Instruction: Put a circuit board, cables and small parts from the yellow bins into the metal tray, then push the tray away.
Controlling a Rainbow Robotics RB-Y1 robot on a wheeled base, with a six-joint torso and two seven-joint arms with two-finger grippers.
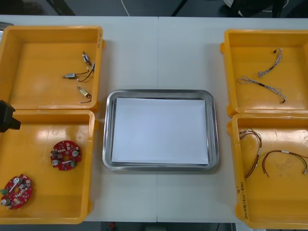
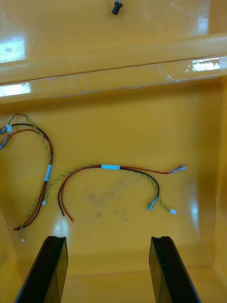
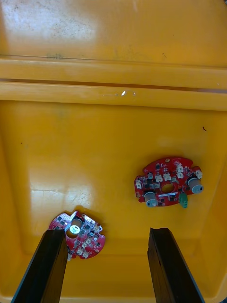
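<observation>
As I look down on the light table (image 1: 159, 48), four yellow bins stand on it, two at each side, and the metal tray (image 1: 107, 134) lies between them with its white inside bare, so in my judgement the loading has not yet begun. My left gripper (image 3: 108, 232) hangs over the near left bin (image 1: 43, 134) with its fingers spread wide and nothing between them. My right gripper (image 2: 108, 239) hangs the same way, released, over the near right bin (image 1: 279, 202).

Two round red circuit boards lie flat in the near left bin. One board (image 3: 168, 182) is beyond my fingers, towards the tray side. The other board (image 3: 80, 234) is just beside one fingertip. I expect a board to be light and stiff, but delicate on top, so I would pinch it across the bare rim and not on the upright components.

Two red and yellow cables (image 2: 111, 166) lie loose in the near right bin. They look soft and will hang down, so the middle, near the white label, seems the best hold.

Small metal parts (image 1: 82, 77) wait in the far left bin (image 1: 38, 62). They may slip easily.
</observation>
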